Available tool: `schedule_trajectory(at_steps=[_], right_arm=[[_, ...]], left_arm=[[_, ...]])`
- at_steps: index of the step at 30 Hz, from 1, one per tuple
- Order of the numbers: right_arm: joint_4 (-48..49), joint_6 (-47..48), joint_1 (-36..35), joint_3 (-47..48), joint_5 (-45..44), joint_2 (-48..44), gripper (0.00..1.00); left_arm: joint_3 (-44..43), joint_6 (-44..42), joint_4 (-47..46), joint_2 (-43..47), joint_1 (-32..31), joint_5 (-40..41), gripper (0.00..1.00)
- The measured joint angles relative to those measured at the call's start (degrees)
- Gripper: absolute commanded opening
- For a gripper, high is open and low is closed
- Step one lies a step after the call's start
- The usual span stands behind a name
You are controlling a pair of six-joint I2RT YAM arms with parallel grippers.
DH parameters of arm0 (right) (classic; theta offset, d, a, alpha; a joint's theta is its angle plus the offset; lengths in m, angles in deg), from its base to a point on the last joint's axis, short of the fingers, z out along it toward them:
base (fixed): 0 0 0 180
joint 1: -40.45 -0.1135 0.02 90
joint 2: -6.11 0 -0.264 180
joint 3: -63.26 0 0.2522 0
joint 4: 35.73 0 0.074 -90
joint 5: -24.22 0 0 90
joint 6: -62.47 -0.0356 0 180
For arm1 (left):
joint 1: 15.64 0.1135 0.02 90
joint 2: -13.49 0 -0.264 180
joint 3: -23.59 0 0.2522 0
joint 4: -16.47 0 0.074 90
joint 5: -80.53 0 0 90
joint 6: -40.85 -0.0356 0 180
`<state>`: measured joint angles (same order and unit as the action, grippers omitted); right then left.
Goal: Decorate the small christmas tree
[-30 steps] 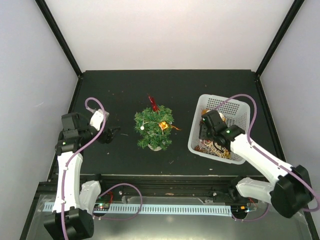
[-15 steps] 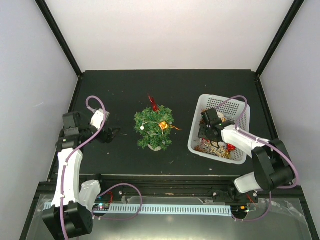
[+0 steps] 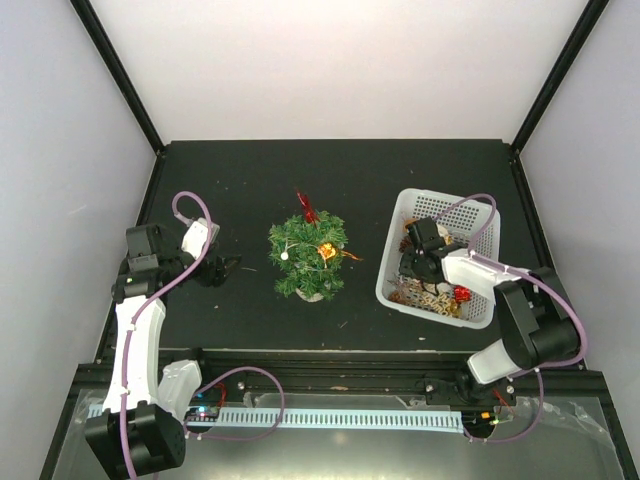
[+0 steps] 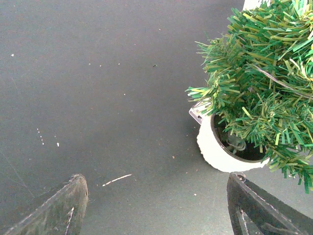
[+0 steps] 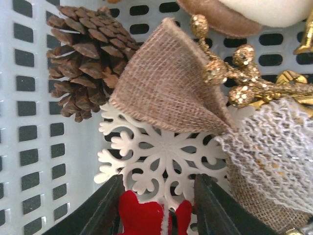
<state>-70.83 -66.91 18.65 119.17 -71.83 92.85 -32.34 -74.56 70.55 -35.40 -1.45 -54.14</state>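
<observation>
The small green needle-branched christmas tree (image 3: 308,258) stands mid-way across the black table (image 3: 330,180), with open surface running to the far edge at 12 o'clock. The left pincer (image 3: 225,268) hangs released, jaws wide, at the tree's 9 o'clock. At 3 o'clock a white mesh basket (image 3: 392,250) sits near the right edge. Only the right wrist view shows the right pincer (image 5: 157,182) straddling a red felt ornament (image 5: 142,218); whether it grips I cannot tell.

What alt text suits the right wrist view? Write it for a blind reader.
The right gripper straddles a red felt ornament over a white snowflake in the white basket. A pine cone sits upper left; a burlap bow with gold glitter berries and white netting fills the right.
</observation>
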Motion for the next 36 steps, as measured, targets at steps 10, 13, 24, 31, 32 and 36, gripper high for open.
schedule_trajectory(at_steps=[10,13,24,31,32,36], right_arm=[[-1.3,-0.3,0.0,-1.9,-0.1,-6.2,0.21],[-2.0,-0.5,0.0,-1.9,-0.5,-8.5,0.06],[-4.9,0.1,0.0,-1.9,-2.2,-14.4,0.01],[-7.8,2.3,0.0,-1.6,-2.8,-29.2,0.01],[-7.7,2.7,0.0,-1.4,-2.3,-32.3,0.01],[-5.2,3.8,0.0,-0.7,4.5,-43.9,0.01]], left_arm=[[0.0,0.0,0.1,0.0,0.0,0.0,0.79],[0.0,0.0,0.1,0.0,0.0,0.0,0.79],[-1.2,0.0,0.6,1.4,0.0,0.8,0.78],[-9.1,-1.5,3.9,2.9,0.0,1.4,0.79],[-10.8,-2.1,4.7,3.2,0.0,1.4,0.79],[-18.5,-4.9,8.8,4.5,0.0,0.8,0.79]])
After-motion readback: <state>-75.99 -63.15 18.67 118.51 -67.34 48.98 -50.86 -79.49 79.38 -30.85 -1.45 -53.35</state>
